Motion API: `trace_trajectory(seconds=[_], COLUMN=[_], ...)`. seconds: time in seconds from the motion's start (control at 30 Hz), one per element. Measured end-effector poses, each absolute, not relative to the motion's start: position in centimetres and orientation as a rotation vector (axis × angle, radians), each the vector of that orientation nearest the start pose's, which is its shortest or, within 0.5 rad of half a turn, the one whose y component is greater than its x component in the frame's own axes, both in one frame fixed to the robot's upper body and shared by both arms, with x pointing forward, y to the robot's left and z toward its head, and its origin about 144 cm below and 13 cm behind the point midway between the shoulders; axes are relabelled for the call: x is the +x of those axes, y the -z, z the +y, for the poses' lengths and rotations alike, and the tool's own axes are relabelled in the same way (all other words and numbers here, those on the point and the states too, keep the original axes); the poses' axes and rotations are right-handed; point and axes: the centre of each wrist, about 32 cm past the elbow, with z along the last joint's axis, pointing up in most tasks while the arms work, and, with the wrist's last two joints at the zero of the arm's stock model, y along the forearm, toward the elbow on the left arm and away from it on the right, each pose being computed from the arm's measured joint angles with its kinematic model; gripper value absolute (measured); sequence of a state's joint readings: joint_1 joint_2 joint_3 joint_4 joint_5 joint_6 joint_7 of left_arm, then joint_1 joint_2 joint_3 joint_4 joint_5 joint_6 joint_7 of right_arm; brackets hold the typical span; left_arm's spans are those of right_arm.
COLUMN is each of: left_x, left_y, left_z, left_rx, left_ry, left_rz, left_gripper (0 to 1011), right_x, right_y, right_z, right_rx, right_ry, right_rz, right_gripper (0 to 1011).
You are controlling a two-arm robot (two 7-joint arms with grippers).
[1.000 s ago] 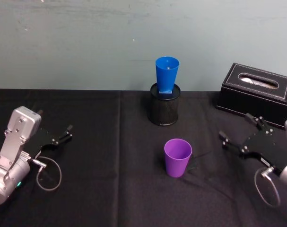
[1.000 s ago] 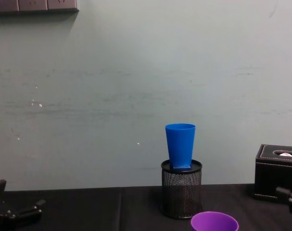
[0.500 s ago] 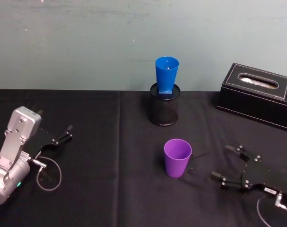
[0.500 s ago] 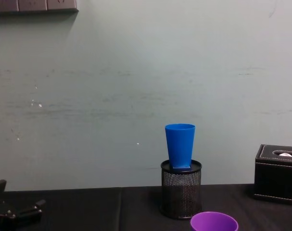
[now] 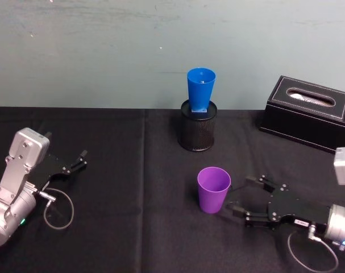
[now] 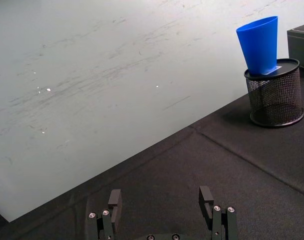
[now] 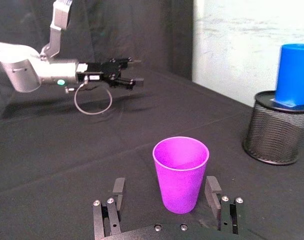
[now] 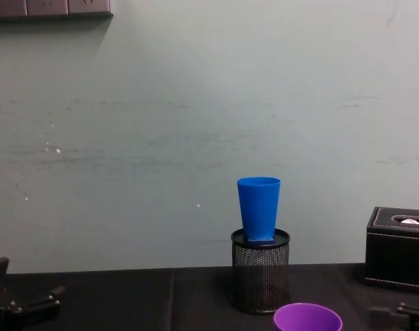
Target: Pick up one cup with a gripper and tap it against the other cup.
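One purple cup (image 5: 213, 190) upright, just ahead of right gripper (image 5: 238, 194), jaws spread

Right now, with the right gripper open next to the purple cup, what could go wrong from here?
1. In the right wrist view the purple cup stands nearer one finger of the open right gripper than the other; advancing or closing off-centre could shove or tip it.
2. The blue cup perches on top of the upturned mesh pen holder; a firm tap might knock it off or topple the holder.
The left gripper rests open at the left of the table.
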State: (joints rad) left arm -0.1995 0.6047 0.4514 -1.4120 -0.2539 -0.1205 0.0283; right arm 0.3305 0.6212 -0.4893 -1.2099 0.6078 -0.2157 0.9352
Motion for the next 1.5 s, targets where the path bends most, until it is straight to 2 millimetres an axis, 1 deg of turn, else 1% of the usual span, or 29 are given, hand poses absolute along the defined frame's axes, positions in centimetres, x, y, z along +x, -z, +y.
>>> trace_trajectory(seconds=[0.17, 0.63, 1.1, 1.5], left_x=[48.9, 48.9, 48.9, 48.9], left_y=[-114.0, -114.0, -114.0, -114.0], left_z=[31.0, 31.0, 31.0, 31.0], left_rx=[0.304, 0.304, 0.304, 0.304], left_ry=[-1.248, -1.248, -1.248, -1.248], left_rz=[-0.285, -0.285, -0.285, -0.285], left_gripper=[1011, 1012, 1011, 1011], right_x=[53.0, 54.3, 55.0, 56.1], right_y=[-113.3, -112.6, -112.0, -111.7], right_z=[-34.3, -32.4, -31.7, -30.7], right_rx=[-0.132, -0.128, -0.103, -0.093], right_ry=[0.427, 0.412, 0.453, 0.46], right_rz=[-0.017, -0.043, -0.048, -0.044], right_gripper=[1003, 1003, 1003, 1003])
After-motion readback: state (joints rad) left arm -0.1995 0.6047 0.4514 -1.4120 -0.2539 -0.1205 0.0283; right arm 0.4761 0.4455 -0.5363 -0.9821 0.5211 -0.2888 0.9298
